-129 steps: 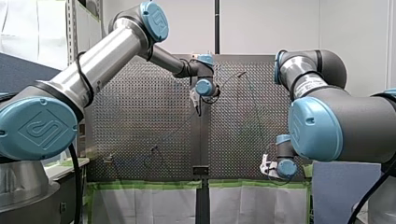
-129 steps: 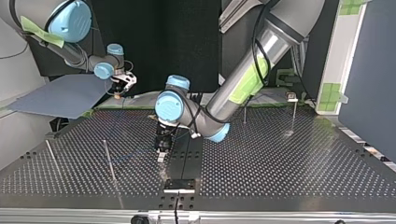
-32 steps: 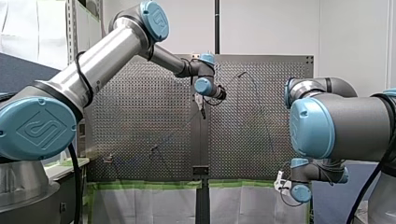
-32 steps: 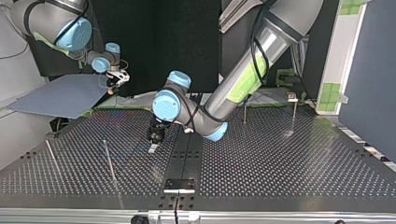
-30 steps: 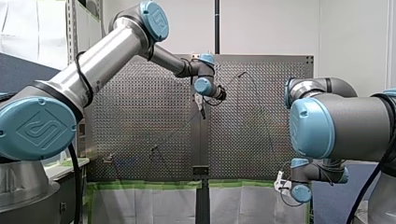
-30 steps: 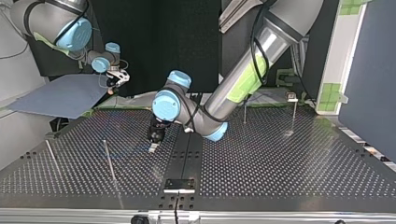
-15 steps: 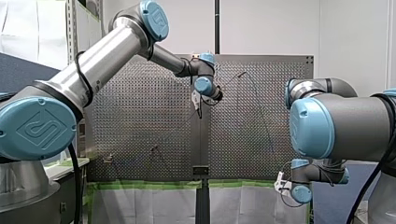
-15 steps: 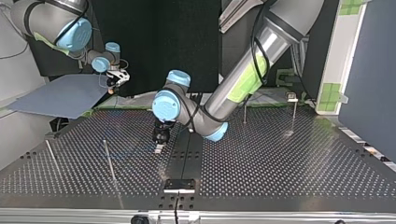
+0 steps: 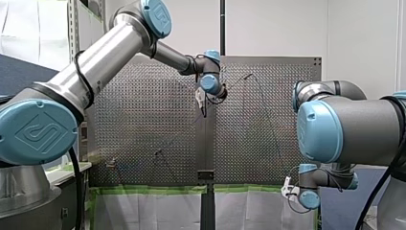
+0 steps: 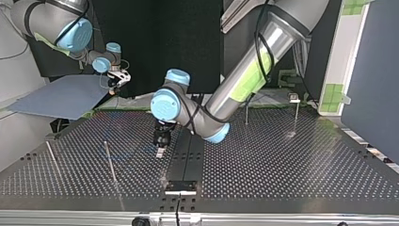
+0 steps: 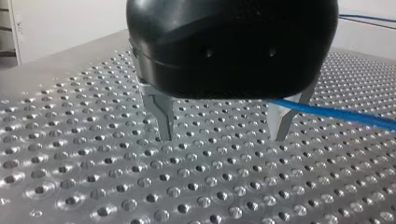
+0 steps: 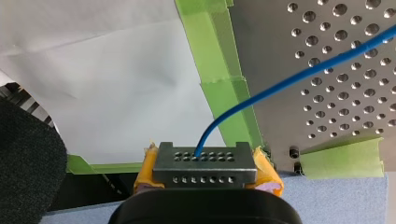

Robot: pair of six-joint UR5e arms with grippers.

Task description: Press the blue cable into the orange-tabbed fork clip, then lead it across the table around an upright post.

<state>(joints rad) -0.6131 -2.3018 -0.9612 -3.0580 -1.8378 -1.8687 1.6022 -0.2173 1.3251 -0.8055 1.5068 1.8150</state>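
The thin blue cable (image 12: 289, 79) runs out of my right gripper (image 12: 205, 161), whose yellow-padded fingers are shut on it just off the taped table edge. In the front view that gripper (image 9: 286, 188) hangs low at the right, and the cable (image 9: 268, 115) climbs over the perforated table (image 9: 143, 120). My left gripper (image 11: 224, 137) hovers just above the plate with its metal fingers wide apart and open. The blue cable (image 11: 336, 113) passes one fingertip and is not gripped. In the top view my left gripper (image 10: 160, 151) is near the table's middle. A small clip (image 10: 294, 98) stands at the far right.
Thin upright posts stand on the table: one (image 10: 110, 162) close to my left gripper, another (image 10: 51, 157) nearer the top view's left edge, a third (image 10: 246, 115) at the back. A black bracket (image 10: 180, 186) sits at the near edge. Green tape (image 12: 219, 70) lines the table's edge.
My left gripper has shifted a little toward the top view's right and turned, staying open. My right arm has held still with the cable over the last second.
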